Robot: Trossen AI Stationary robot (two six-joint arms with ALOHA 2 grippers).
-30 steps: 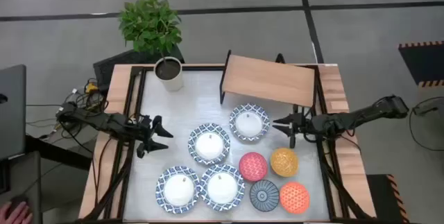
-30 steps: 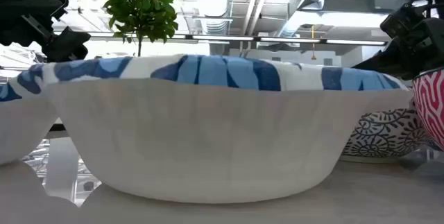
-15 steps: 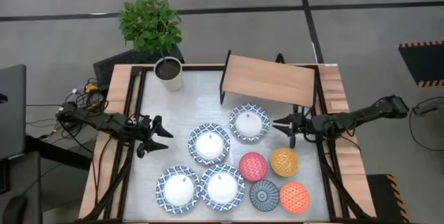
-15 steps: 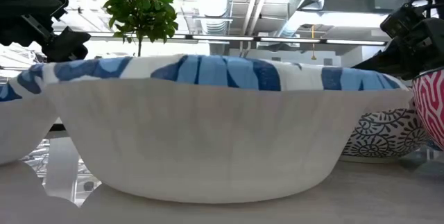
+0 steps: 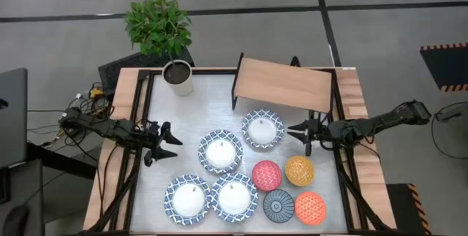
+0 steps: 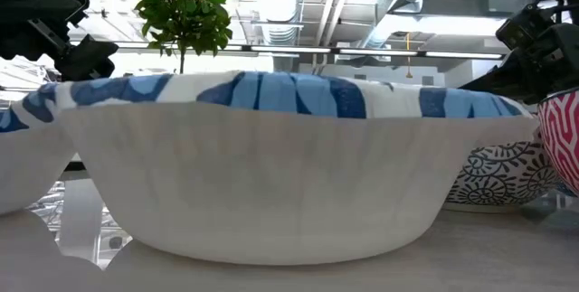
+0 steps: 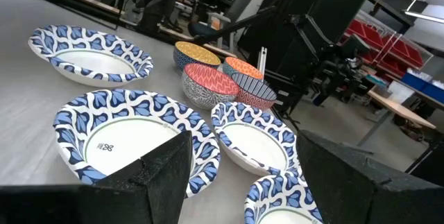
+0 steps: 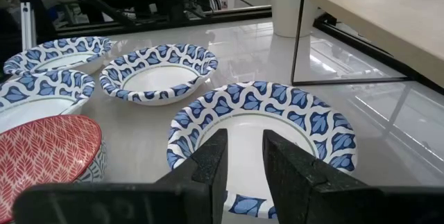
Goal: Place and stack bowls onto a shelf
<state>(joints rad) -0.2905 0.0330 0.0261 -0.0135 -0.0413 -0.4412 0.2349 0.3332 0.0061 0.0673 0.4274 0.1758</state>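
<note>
The right hand (image 5: 292,130) is being held low over the surface (image 5: 197,104), reached in from the right edge on a nearly level arm with its fingers (image 8: 208,161) pointing toward the middle; the fingers are standing only a narrow gap apart and nothing is being gripped between them. They are being aimed at the rim of the nearest blue-and-white bowl (image 5: 262,129), which is lying just in front of the fingertips and just before the shelf (image 5: 284,84). The left hand (image 5: 174,135) is being held over the left part of the surface, its arm also stretched level, its fingers (image 7: 163,172) spread wide and empty, pointing toward the second blue-and-white bowl (image 5: 221,151). Two more blue-and-white bowls (image 5: 189,198) (image 5: 235,196) are sitting side by side at the front. All four are resting upright, mouths up, with nothing lying in their white centres. To their right the small bowls are being kept in a tight cluster: the red bowl (image 5: 267,174) beside the yellow-orange bowl (image 5: 299,170), with the dark blue-grey bowl (image 5: 278,205) and the orange bowl (image 5: 310,207) in front. The shelf is standing at the back right, its long axis running across the surface, its board bare. A white plant pot (image 5: 178,77) is standing at the back left.
</note>
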